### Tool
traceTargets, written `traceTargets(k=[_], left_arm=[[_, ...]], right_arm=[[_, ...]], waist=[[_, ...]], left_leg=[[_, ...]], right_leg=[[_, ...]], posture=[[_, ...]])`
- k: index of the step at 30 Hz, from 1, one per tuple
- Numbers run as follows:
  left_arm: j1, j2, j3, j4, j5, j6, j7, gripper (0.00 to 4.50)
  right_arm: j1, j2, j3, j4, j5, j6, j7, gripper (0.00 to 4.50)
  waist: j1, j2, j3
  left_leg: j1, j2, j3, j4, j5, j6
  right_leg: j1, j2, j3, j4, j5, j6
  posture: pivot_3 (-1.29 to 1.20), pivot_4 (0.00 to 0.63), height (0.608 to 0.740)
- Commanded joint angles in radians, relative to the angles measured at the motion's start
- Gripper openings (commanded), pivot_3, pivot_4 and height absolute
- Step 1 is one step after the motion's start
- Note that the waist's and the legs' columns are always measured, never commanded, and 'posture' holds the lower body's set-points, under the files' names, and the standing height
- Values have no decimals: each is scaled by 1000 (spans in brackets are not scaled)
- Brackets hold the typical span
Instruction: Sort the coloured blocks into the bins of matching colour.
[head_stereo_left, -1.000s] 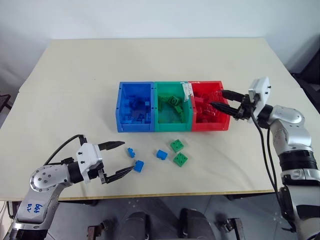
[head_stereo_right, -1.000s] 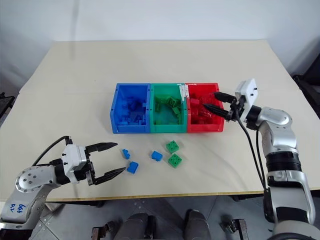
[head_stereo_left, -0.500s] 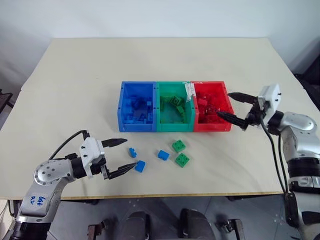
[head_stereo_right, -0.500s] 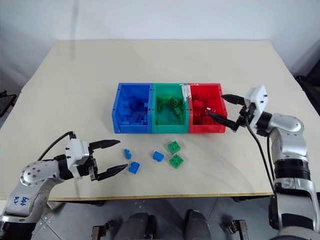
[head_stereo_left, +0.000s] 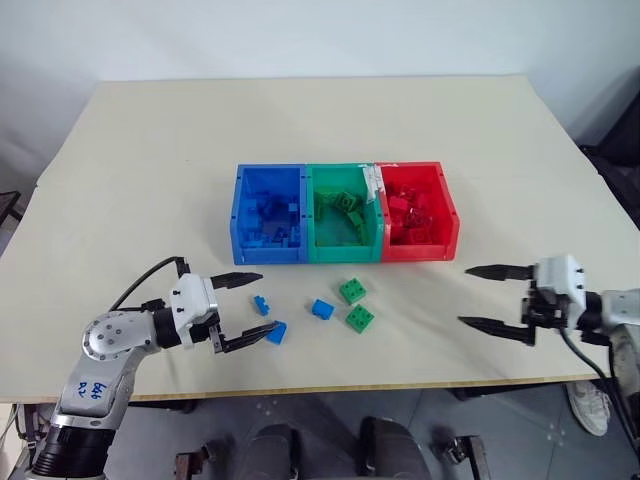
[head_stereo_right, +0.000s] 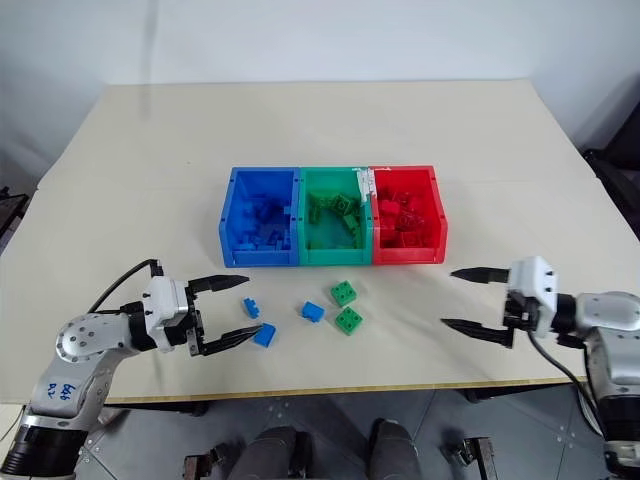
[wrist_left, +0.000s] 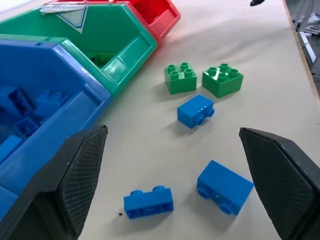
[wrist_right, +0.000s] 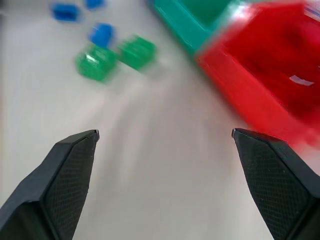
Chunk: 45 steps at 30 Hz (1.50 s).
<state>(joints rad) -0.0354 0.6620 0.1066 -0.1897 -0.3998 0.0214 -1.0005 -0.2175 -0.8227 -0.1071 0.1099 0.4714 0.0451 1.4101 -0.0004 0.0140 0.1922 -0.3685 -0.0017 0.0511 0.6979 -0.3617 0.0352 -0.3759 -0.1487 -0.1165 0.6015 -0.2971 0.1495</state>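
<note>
The left gripper (head_stereo_left: 243, 311) is hovering low over the table (head_stereo_left: 140, 150) with jaws spread wide and empty, framing a blue brick (head_stereo_left: 275, 332) beside its lower fingertip and a smaller blue brick (head_stereo_left: 263, 304) between the fingers. The right gripper (head_stereo_left: 489, 296) is hanging equally wide and empty, well apart from the bricks. Farther in, a third blue brick (head_stereo_left: 322, 309) and two green bricks (head_stereo_left: 353, 291) (head_stereo_left: 361, 318) are lying loose. Beyond stand the joined blue bin (head_stereo_left: 238, 215), green bin (head_stereo_left: 312, 215) and red bin (head_stereo_left: 452, 215), each already holding bricks. The step in hand appears to be a green pick-up; next, the right gripper needs to reach one brick.
</note>
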Motion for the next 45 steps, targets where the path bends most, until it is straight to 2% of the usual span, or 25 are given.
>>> traceTargets(k=[1, 6, 11, 17, 20, 25, 26, 31, 35, 41, 45], left_arm=[[56, 39, 67, -26, -30, -2, -24, 4500], [131, 64, 134, -13, -20, -38, -28, 4500], [169, 56, 153, -60, -25, -26, -8, 4500], [183, 54, 152, -102, -31, -6, 14, 4500], [181, 52, 150, -116, -31, 4, 22, 4500], [171, 53, 142, -126, -34, 15, 25, 4500], [168, 53, 139, -126, -34, 17, 25, 4500], [150, 46, 128, -125, -35, 23, 24, 4500], [129, 27, 134, -122, -43, 28, 43, 4500], [138, 7, 164, -135, -50, 39, 91, 4500], [148, -6, 182, -148, -57, 46, 123, 4500]], right_arm=[[-18, 22, 76, -149, 52, 160, -22, 4454], [-69, 91, 194, -248, 2, 321, -151, 4454], [-78, 137, 284, -244, -101, 320, -230, 4454], [-88, 212, 329, -230, -158, 320, -311, 4454], [-84, 252, 337, -237, -165, 310, -342, 3827], [-56, 252, 330, -258, -169, 317, -366, 2113], [-52, 249, 324, -261, -167, 315, -367, 1902], [-49, 230, 287, -272, -136, 333, -357, 1886], [-81, 218, 234, -302, -38, 383, -308, 1886], [-270, 293, 140, -234, 67, 491, -387, 1886], [-482, 357, 181, -34, -41, 447, -461, 1886]], waist=[[1, 0, 0], [3, 0, 0], [13, 0, 0], [8, -1, 0], [0, -1, 0], [-1, -1, 0], [0, -1, 0], [0, -1, 0], [0, -1, 0], [-5, -1, 0], [-7, -1, 0]], left_leg=[[0, 0, 0, 0, 0, 0], [-1, -1, -2, 0, 0, 0], [-2, -2, -4, 0, -1, -1], [-2, -2, -4, -1, -1, -1], [-1, -1, -3, 0, -1, -1], [-1, -2, -3, -1, -1, -1], [-1, -2, -3, -1, -1, -1], [-1, -2, -3, -1, -1, 0], [-2, -2, -3, -1, -1, 0], [-1, 0, -2, -1, -1, -1], [-1, -1, -2, 0, -1, -1]], right_leg=[[0, 0, 0, 0, 0, 0], [0, -1, 0, -1, 0, 0], [0, -2, 0, -1, 0, -1], [-1, -1, -1, -1, 0, -1], [0, 0, -1, 0, 0, -1], [-1, -1, -1, 0, 0, -1], [-1, 0, -1, 0, 0, -1], [-1, -1, -1, 0, 0, -1], [-1, -1, -1, 0, 0, -1], [-1, 0, 0, 0, 0, -1], [-2, 0, 0, 0, 0, -1]], posture=[[0, 150, 740], [0, 150, 740], [0, 150, 740], [0, 150, 740], [0, 150, 740], [0, 150, 740], [0, 150, 740], [0, 150, 740], [0, 150, 740], [0, 150, 740], [0, 150, 740]])
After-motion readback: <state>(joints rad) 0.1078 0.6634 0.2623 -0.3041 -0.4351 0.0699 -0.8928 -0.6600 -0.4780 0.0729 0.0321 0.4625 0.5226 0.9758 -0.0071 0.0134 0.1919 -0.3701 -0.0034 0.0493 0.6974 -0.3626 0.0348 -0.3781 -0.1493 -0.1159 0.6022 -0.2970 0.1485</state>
